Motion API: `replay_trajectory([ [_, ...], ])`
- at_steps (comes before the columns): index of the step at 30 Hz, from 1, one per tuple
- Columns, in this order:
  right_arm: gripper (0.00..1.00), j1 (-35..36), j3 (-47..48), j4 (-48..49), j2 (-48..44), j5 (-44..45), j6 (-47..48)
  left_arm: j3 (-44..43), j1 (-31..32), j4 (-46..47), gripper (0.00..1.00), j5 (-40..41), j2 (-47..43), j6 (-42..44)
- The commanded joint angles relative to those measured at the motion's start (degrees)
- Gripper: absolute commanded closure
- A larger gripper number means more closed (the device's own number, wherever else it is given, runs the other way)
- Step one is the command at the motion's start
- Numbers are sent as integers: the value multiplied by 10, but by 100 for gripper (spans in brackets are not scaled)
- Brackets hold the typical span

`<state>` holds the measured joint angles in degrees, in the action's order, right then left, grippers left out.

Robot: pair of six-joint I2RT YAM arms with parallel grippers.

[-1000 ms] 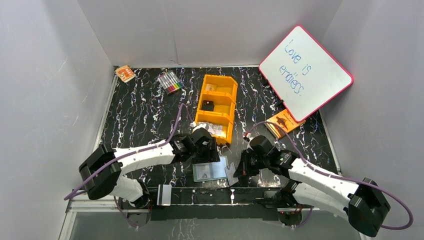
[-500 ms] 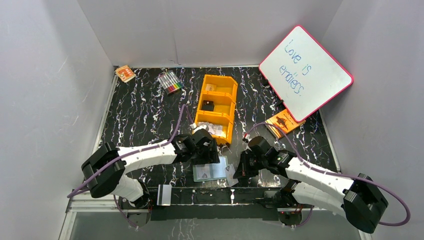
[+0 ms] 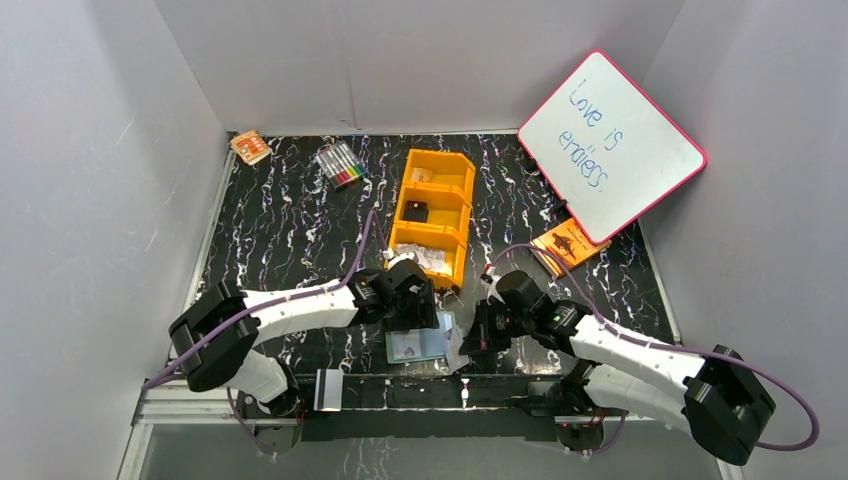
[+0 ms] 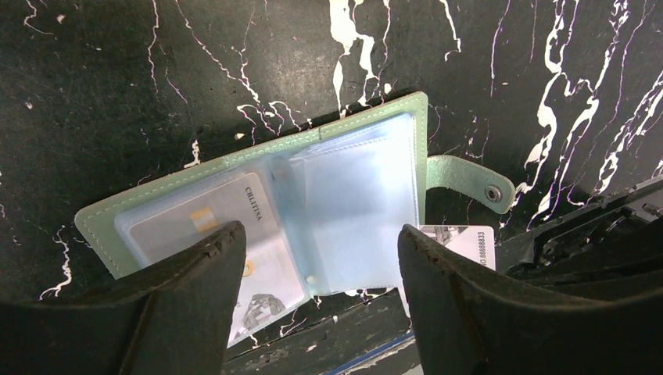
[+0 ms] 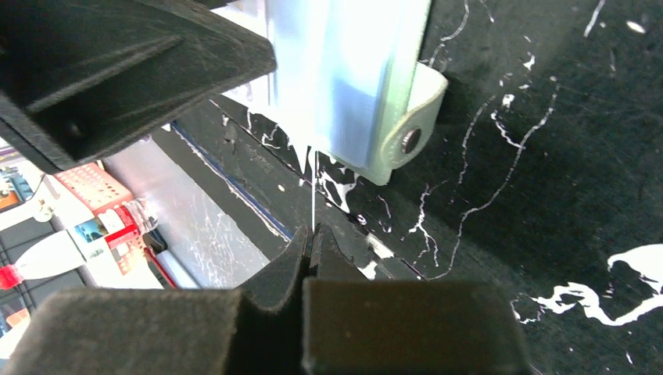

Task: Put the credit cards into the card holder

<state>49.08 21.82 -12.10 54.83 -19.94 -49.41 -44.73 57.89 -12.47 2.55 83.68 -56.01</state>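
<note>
Right gripper pinched tight on one credit card, seen edge-on. The card's free edge is right at the card holder, next to its snap strap. Left gripper is spread wide over the holder; can't tell if it's touching. Holder lies open on the black marble table, at the near edge between the two arms, clear pockets up. Second card is inside the left pocket. Orange tray sits just beyond on the far side.
</note>
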Motion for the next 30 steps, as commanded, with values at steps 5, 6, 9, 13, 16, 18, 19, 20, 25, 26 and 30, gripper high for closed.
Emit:
replay_trajectory([
  [5,100,0,10,59,4,-35,-3,-16,3,-37,26,22,-43,-5],
  [6,100,-1,12,62,7,-37,-3,-17,3,-41,25,23,-47,-6],
  [9,100,0,19,74,17,-45,-2,-15,3,-50,23,30,-65,-14],
  [13,100,0,30,87,35,-56,-3,-11,3,-63,22,43,-97,-22],
  [16,100,1,39,96,46,-62,-4,-5,3,-74,22,52,-114,-27],
  [18,100,1,44,99,54,-65,-4,0,3,-77,22,54,-121,-31],
  [19,100,1,46,101,56,-66,-4,3,3,-78,22,54,-124,-33],
  [20,100,2,48,104,60,-67,-4,5,3,-78,21,54,-125,-34],
  [25,100,6,57,114,74,-71,-6,13,3,-78,22,54,-128,-40],
  [26,100,8,58,115,78,-72,-4,13,3,-77,22,54,-128,-39],
  [30,100,10,60,116,90,-75,-3,12,3,-73,28,52,-121,-34],
])
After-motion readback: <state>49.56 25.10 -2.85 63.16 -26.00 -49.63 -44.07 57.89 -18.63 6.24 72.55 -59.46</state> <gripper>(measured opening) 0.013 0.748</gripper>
